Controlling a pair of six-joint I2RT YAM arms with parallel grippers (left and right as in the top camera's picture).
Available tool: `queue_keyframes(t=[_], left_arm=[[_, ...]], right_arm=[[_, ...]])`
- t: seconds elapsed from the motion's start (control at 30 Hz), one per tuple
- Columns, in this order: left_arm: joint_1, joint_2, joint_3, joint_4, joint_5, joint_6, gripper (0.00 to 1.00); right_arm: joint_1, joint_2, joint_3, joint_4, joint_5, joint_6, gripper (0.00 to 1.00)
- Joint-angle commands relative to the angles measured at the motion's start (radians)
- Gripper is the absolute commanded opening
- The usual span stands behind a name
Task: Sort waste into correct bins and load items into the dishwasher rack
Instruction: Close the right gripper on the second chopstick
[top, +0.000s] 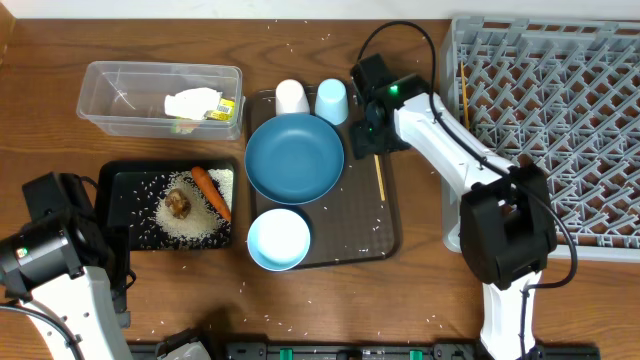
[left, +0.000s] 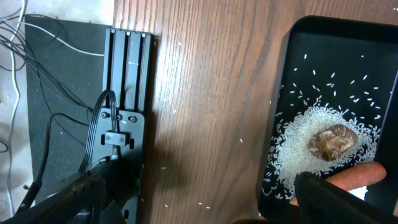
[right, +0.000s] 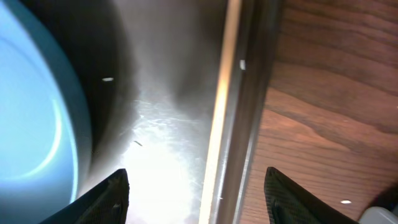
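Observation:
My right gripper (top: 369, 141) (right: 198, 200) hangs low over the right edge of the dark brown serving tray (top: 385, 235). It is open, its fingers (right: 112, 196) straddling a wooden chopstick (right: 219, 118) (top: 379, 180) that lies along the tray's rim without touching it. Another chopstick (top: 463, 92) rests in the grey dishwasher rack (top: 560, 120). On the tray are the blue plate (top: 294, 157), bowl (top: 278, 240), white cup (top: 292, 96) and light-blue cup (top: 331, 100). The black bin (top: 125, 185) (left: 292, 74) holds rice (left: 298, 134), a brown lump (left: 333, 141) and the carrot (top: 211, 191). My left gripper (left: 202, 208) is open and empty above bare table in front of it.
The clear bin (top: 130, 95) at the back left holds the crumpled wrapper (top: 200, 104). Loose rice grains are scattered on the wooden table (top: 300, 300). A black mount with cables (left: 124, 93) lies at the table's front edge.

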Motion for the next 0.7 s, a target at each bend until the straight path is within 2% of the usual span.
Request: queue_keyframes(t=[0.0,0.67], left_arm=[[0.006,0.000,0.002,-0.003,-0.011,-0.012,0.98],[0.006,0.000,0.002,-0.003,-0.011,-0.012,0.98]], right_arm=[[0.022,0.011,0.013,0.008,0.002,0.006,0.64],[0.024,0.036,-0.058,0.129,0.023,0.013,0.63]])
